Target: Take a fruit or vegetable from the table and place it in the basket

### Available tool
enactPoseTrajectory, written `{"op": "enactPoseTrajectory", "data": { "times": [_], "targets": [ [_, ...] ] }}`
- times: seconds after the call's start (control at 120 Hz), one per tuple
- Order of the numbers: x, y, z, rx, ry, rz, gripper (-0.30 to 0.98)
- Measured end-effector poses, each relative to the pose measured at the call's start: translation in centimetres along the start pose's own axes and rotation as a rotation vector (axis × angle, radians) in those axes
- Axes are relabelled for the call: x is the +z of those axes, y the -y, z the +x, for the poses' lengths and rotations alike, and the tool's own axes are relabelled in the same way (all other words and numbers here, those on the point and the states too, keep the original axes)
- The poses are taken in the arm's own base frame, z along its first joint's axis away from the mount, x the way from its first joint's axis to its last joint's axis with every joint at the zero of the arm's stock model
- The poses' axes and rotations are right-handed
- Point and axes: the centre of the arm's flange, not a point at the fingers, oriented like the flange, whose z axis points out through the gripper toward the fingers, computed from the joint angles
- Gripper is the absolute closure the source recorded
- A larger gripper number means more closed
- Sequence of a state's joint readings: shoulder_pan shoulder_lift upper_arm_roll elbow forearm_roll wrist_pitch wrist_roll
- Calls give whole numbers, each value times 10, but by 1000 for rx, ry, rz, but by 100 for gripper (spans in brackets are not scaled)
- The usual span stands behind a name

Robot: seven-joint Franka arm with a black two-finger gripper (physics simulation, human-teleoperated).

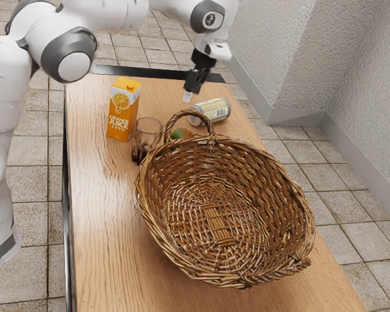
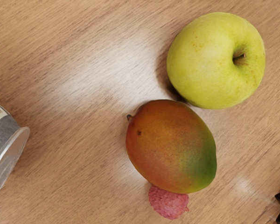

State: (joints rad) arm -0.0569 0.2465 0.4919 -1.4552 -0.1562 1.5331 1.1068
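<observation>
My gripper [image 1: 188, 96] hangs above the table's far part, beyond the basket's handle; its state is unclear. The wicker basket [image 1: 292, 188] stands on the table with its hollow uncovered. A green and orange fruit [image 1: 180, 133] is partly hidden behind the basket's handle. Below my hand, the wrist view has a red-green mango [image 2: 170, 147] lying between a yellow-green apple [image 2: 210, 60] and a small pink lychee [image 2: 169, 203]. The lychee meets the mango's edge.
An orange juice carton [image 1: 123, 110] stands upright on the wooden table [image 1: 104, 214], near a clear glass [image 1: 147, 133]. A can [image 1: 211, 112] lies on its side close to my gripper; its end [image 2: 9, 149] is also in the wrist view.
</observation>
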Motion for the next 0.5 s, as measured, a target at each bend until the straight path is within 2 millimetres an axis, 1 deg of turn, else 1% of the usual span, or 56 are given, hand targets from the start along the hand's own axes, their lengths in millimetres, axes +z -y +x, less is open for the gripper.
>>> {"op": "enactPoseTrajectory", "data": {
  "times": [0.05, 0.1, 0.117, 0.15, 0.183, 0.258, 0.35, 0.417, 0.5],
  "targets": [
    [-3, -12, 15, 43, -10, 12, 0],
    [-2, -34, 29, 98, -19, 8, 0],
    [-2, -43, 30, 114, -25, 4, 0],
    [0, -58, 23, 137, -33, -5, 0],
    [8, -63, 14, 145, -15, -5, 0],
    [31, -50, 0, 133, 53, 8, 0],
    [44, -33, -12, 114, 99, 30, 0],
    [49, -29, -13, 118, 115, 43, 0],
    [55, -29, -7, 135, 127, 54, 0]
  ]
}}
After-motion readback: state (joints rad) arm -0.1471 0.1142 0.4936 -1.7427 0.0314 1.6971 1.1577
